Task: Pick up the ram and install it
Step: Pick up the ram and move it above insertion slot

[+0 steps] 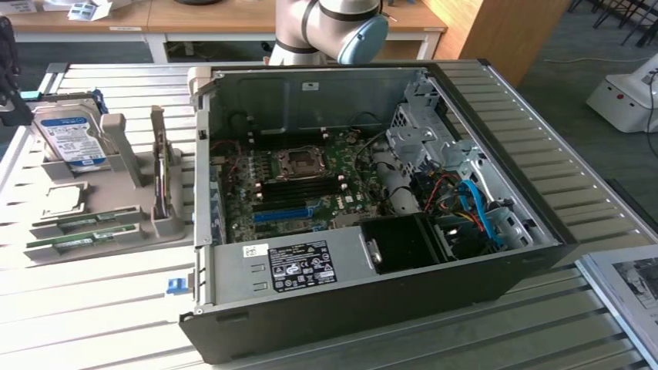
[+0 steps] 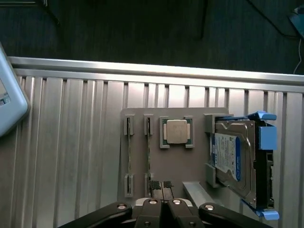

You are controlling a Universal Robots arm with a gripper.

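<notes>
At the top centre of the exterior view, the arm (image 1: 327, 31) shows a rounded grey joint with a pale blue end cap, cut off by the upper edge. In the wrist view, the end effector (image 2: 161, 186) has its black linkage bars splayed outward and its jaws pressed together.

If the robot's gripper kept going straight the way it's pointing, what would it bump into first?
Probably the grey tray, right by the ram beside the square chip. The shut gripper points down there, though depth is unclear.
</notes>
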